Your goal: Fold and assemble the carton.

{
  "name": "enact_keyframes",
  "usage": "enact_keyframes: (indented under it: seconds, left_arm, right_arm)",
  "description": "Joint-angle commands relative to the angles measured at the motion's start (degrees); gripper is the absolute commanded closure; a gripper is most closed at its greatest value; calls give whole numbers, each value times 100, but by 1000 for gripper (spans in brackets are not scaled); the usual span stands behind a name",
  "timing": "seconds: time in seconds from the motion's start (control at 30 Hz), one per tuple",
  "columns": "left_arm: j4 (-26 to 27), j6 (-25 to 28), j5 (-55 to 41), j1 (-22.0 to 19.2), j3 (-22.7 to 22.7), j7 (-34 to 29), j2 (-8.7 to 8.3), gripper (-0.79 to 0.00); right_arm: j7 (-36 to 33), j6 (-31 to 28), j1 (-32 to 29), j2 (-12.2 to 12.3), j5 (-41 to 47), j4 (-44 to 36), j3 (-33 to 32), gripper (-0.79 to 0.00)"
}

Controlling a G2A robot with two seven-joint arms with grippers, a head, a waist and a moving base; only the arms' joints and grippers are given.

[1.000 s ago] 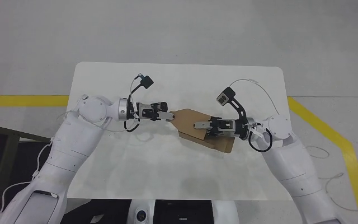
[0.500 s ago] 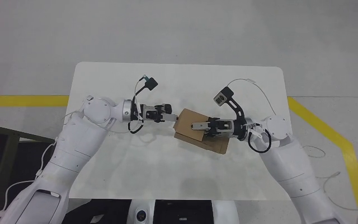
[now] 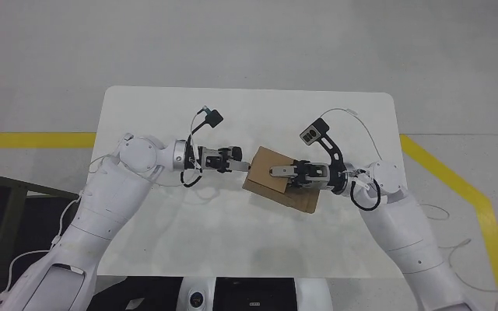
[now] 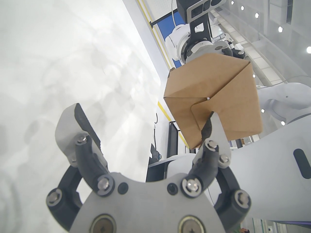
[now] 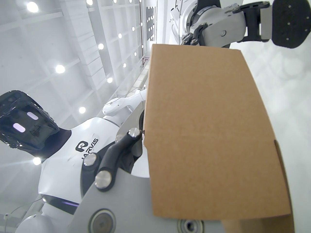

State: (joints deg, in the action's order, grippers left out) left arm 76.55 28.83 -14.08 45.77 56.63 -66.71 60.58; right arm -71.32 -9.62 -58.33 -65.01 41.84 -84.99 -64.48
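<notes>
The brown carton [image 3: 282,180] is held above the middle of the white table [image 3: 156,117], partly folded, with its end flaps closed into a point toward my left arm. My right gripper [image 3: 280,171] is shut on a carton wall. One of its fingers [image 5: 132,134] lies against the carton [image 5: 209,122], and the other is hidden behind the cardboard. My left gripper [image 3: 240,163] is open at the carton's left end. One of its fingertips [image 4: 213,127] touches the folded end flap of the carton [image 4: 213,90], while the other hangs free.
The white table has free surface all around the carton. A yellow floor line [image 3: 47,140] runs past both sides of the table. My left gripper's far pad [image 5: 289,20] shows beyond the carton in the right wrist view.
The carton's pointed left flap has folded in, so the carton looks shorter and boxier. My left gripper has pushed slightly rightward against that end. My right gripper has kept hold.
</notes>
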Motion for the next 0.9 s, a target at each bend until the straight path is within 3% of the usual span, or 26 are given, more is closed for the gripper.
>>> enact_keyframes:
  seconds: [0.0, 0.87]
  left_arm:
    - [15, -3, -7, -4, -19, -6, 5, -785]
    - [-109, 73, -254, -96, -148, -156, 59, -785]
  right_arm:
    - [-5, -4, 9, -1, -10, 40, -4, 0]
    - [-349, -80, 75, -38, 138, 218, 46, 0]
